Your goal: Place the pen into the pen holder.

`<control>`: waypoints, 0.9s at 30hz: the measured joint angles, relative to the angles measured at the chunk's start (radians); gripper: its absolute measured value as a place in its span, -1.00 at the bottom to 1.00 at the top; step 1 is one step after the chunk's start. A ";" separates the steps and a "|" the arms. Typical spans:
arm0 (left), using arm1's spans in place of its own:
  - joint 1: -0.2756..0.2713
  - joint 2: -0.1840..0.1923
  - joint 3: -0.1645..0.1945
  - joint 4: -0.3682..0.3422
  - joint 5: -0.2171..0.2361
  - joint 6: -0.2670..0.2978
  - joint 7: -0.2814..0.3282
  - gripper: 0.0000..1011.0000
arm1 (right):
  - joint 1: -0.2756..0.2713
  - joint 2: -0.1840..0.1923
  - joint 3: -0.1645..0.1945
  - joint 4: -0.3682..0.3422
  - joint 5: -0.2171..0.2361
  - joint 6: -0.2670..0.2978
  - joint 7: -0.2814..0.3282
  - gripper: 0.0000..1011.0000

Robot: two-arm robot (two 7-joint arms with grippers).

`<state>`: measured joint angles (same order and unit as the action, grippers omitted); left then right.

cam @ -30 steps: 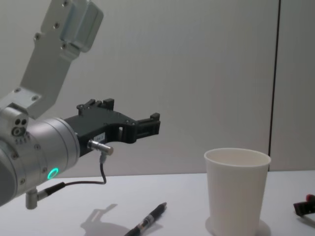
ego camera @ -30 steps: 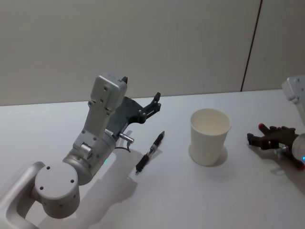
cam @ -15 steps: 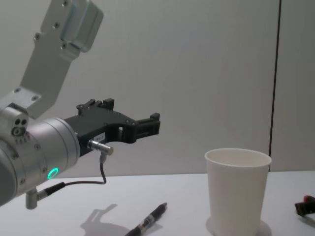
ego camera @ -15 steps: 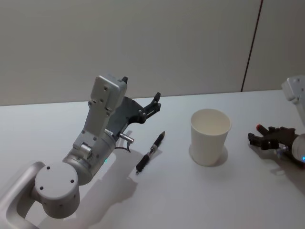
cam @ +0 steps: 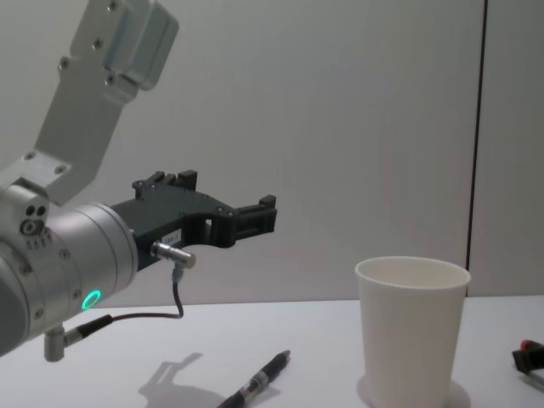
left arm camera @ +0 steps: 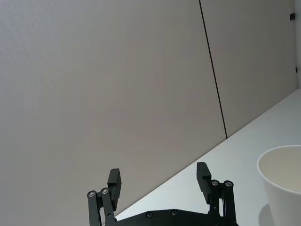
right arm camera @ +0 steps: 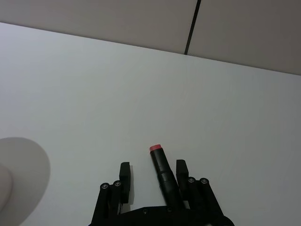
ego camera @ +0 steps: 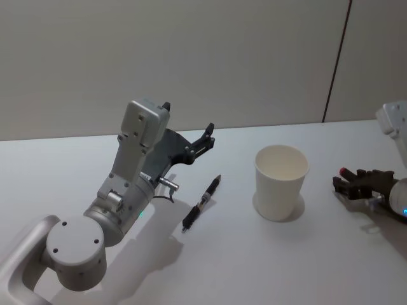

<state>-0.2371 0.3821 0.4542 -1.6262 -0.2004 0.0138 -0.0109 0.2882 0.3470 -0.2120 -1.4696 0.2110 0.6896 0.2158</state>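
Observation:
The pen (ego camera: 201, 203), black with a clear middle, lies on the white table (ego camera: 241, 267) between my left arm and the pen holder (ego camera: 280, 181), a white paper cup standing upright. It shows low in the chest view as the pen (cam: 255, 388) left of the pen holder (cam: 412, 331). My left gripper (ego camera: 208, 136) hangs open and empty above the table, behind and left of the pen; its fingers (left arm camera: 114, 182) stand wide apart. My right gripper (ego camera: 338, 184) rests low to the right of the cup, open, with a dark red-tipped marker (right arm camera: 160, 167) between its fingers.
A plain wall runs along the table's far edge. Bare tabletop stretches in front of the cup and pen. The cup's rim (left arm camera: 282, 157) also appears in the left wrist view.
My right gripper has closed partway. The left arm, pen and cup have not moved.

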 joint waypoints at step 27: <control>0.000 0.000 0.000 0.000 0.000 0.000 0.000 0.98 | -0.001 0.000 0.000 0.001 0.000 0.000 -0.001 -0.16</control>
<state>-0.2371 0.3821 0.4543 -1.6262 -0.2004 0.0138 -0.0109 0.2871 0.3470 -0.2120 -1.4690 0.2108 0.6895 0.2152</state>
